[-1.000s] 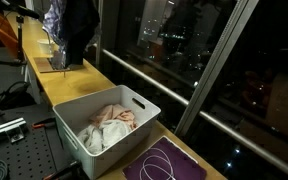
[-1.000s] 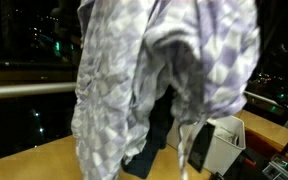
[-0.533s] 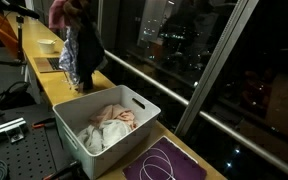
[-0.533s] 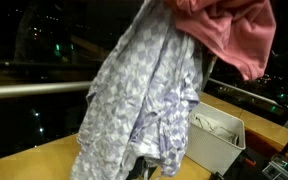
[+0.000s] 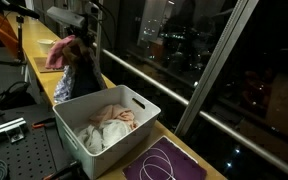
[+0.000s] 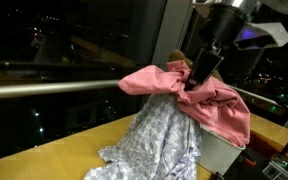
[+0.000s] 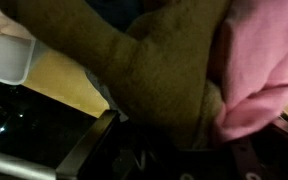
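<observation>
My gripper [image 5: 81,45] hangs over the wooden bench [image 5: 42,78], just behind a white bin [image 5: 144,106]. It is shut on a bundle of clothes. The bundle is a pink garment [image 5: 56,55], a lilac checked cloth [image 5: 64,90] and a dark piece [image 5: 85,72]. In an exterior view the gripper [image 6: 198,76] grips the pink garment [image 6: 216,102], and the lilac cloth [image 6: 159,142] trails down onto the bench [image 6: 44,160]. In the wrist view an olive-brown cloth [image 7: 154,70] and the pink garment [image 7: 262,70] cover the fingers.
The white bin holds several pale clothes [image 5: 109,125] and also shows in an exterior view [image 6: 222,156]. A purple mat [image 5: 164,162] with a white cable lies in front of it. A small bowl [image 5: 46,44] sits further along the bench. A window rail [image 5: 159,85] runs alongside.
The bundle has come down and shifted toward the bin. The lilac cloth, which hung high and filled much of the view, now drapes onto the bench, with the pink garment bunched at the gripper.
</observation>
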Controlling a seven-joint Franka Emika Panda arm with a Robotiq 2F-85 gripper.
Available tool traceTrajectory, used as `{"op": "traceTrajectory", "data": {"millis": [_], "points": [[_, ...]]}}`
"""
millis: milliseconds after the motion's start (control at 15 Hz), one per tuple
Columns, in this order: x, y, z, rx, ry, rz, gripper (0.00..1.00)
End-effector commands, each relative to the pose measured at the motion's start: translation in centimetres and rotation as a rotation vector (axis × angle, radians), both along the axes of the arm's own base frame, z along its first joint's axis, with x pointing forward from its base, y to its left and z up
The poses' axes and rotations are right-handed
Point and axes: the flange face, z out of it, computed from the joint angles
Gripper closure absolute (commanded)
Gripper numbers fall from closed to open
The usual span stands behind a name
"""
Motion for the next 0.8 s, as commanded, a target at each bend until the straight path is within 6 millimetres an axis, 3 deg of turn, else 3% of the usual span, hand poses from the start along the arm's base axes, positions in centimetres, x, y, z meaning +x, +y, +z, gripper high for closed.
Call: {"op": "traceTrajectory", "data": {"millis": [0,333,733], "points": [[1.5,0.7,-0.6,0.028,-0.050,0.034,0.92],[5.5,2.0,-0.9,0.016,-0.113,0.077,0.92],[8.0,2.3,-5.9,-0.002,-0.065,0.099,0.92]]}}
